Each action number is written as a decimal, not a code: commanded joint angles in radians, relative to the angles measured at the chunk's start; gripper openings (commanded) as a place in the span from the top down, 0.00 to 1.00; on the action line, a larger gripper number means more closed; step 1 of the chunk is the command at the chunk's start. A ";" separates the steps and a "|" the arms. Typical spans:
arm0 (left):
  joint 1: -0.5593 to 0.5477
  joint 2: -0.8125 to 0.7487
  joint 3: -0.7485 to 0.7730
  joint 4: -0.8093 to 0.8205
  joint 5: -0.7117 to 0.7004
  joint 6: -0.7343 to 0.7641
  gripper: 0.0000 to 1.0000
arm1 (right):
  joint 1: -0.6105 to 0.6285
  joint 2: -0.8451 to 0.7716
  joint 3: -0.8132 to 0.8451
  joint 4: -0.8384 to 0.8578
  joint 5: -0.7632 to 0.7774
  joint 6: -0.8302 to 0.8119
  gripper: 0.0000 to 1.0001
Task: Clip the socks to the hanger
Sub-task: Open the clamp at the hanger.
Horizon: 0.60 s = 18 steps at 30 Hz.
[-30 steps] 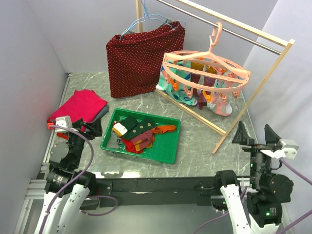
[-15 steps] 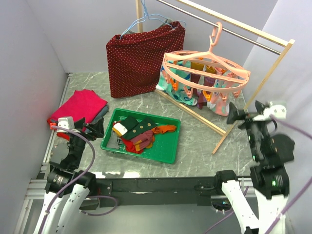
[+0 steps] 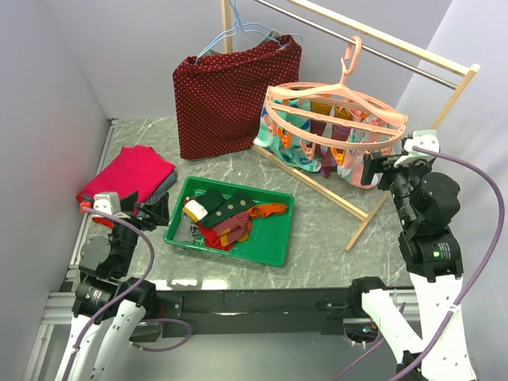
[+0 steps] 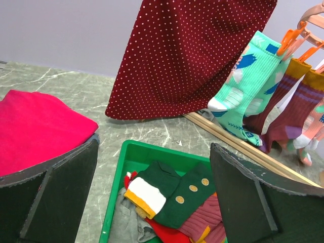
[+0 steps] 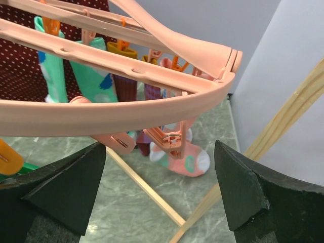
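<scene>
I see my right gripper with jaws wide, gripping nothing, close beneath the hanger rim, far right. My left gripper, near left, gapes empty, facing the socks in the green tray.

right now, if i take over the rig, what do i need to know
The left claw is open and empty, raised by the green tray's left end.
The right claw is open and empty, raised at the right end of the hanger, facing its pegs.
The hanger hangs on the wooden rack.
Done: several clipped socks hang from it.
Left: the loose socks piled in the tray need clipping.
</scene>
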 commanded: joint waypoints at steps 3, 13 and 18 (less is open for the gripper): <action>-0.006 -0.013 -0.009 0.038 0.005 0.020 0.03 | 0.005 -0.001 0.018 0.035 0.026 -0.094 0.10; -0.007 -0.008 -0.009 0.038 0.011 0.022 0.04 | 0.005 -0.031 -0.054 0.104 0.018 -0.162 0.16; -0.007 -0.004 -0.009 0.037 0.013 0.022 0.04 | 0.005 -0.073 -0.081 0.083 -0.035 -0.141 0.13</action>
